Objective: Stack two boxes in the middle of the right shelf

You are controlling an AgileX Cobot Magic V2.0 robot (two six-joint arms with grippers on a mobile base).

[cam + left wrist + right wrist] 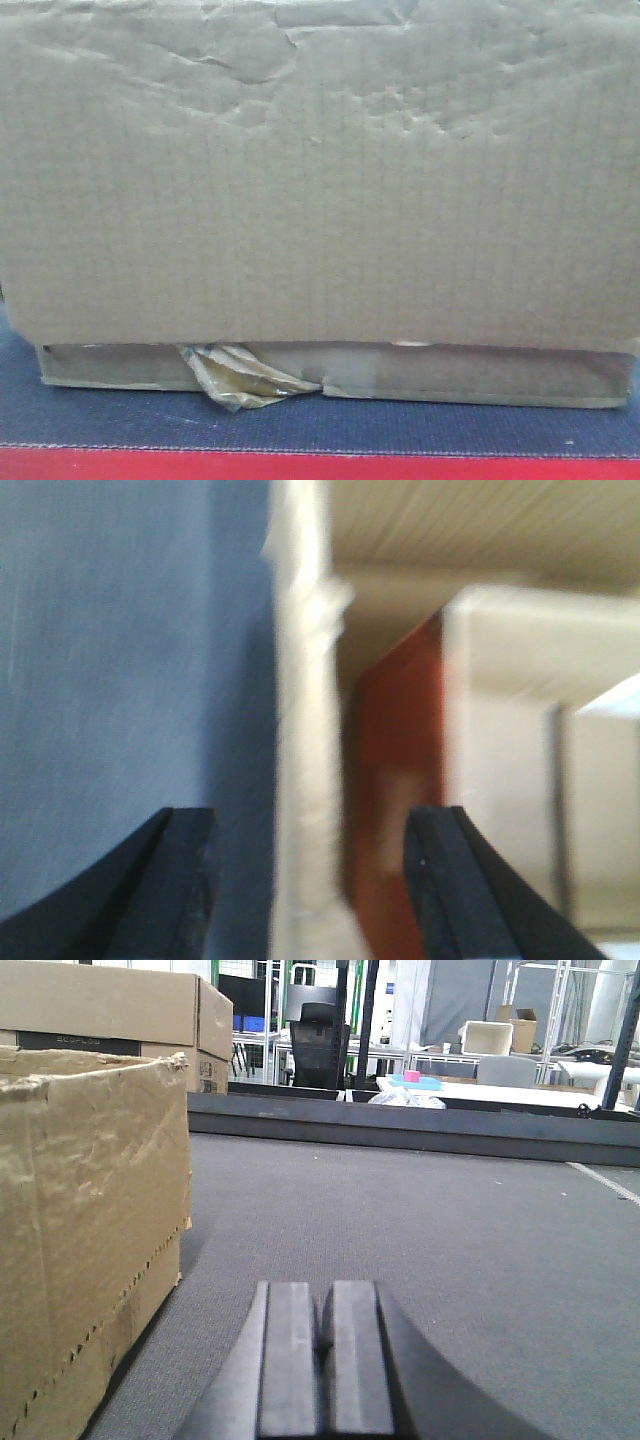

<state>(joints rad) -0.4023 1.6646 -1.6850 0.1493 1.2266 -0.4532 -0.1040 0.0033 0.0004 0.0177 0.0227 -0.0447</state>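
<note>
Boxes (320,180) are what every camera is staring at, so starting at the jaws. The left gripper (310,900) has its jaws spread wide. A pale cardboard edge (300,730) runs straight up the gap between them and touches neither finger as far as I can tell, though that view is pretty blurry. There's a red-brown strip (390,780) on one side of the edge and blue-grey surface on the other. My read is that it's straddling a box wall or flap so it can pinch it.

The right gripper (310,1360) has its fingers pressed flat together with nothing between them, hovering low over the grey felt surface (430,1230). The nearest box (80,1250) sits on that felt just off to the left, clear of the fingers. I'd guess the closed jaws are meant as a blunt pad to brace or squeeze the side of the box while the other arm grips. A second box (110,1005) shows further back behind it, and I can't tell what it's resting on.

From the front camera, one wide brown face fills almost the whole frame. A crumpled tape tuft (245,378) sticks out at its bottom edge, and it rests on the felt just behind the red edge (320,466).

The shelf isn't in any view, so I'd say lifting and stacking both lie ahead.
</note>
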